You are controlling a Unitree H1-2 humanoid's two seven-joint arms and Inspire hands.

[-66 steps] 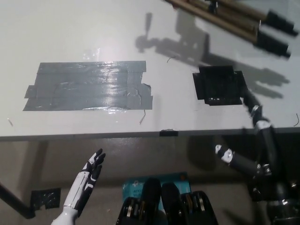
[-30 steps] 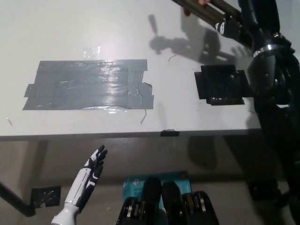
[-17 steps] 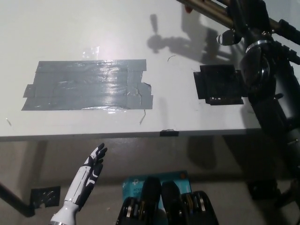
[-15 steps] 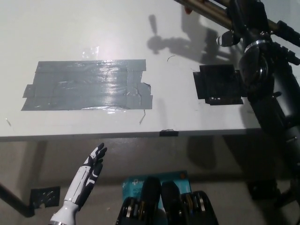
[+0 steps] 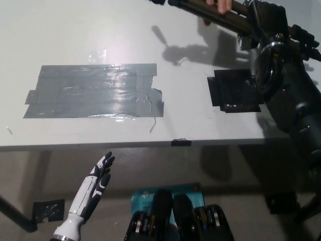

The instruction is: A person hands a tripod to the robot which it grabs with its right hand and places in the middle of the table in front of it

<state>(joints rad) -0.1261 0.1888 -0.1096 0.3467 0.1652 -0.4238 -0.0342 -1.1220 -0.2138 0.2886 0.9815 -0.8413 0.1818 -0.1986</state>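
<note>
Right hand (image 5: pixel 268 20): raised at far right of table (image 5: pixel 100 30), on or against tripod (image 5: pixel 220 14); we cannot tell whether fingers close around it. Tripod: held above table's far edge, beyond black tape patch (image 5: pixel 234 90), long axis running left-right, slightly tilted; person's fingers (image 5: pixel 223 6) also on it. We judge handover under way; placing spot lies nearer, left of black patch, toward grey tape patch (image 5: pixel 95 91). Left hand (image 5: pixel 98 182): resting below table's near edge, fingers extended, empty.
</note>
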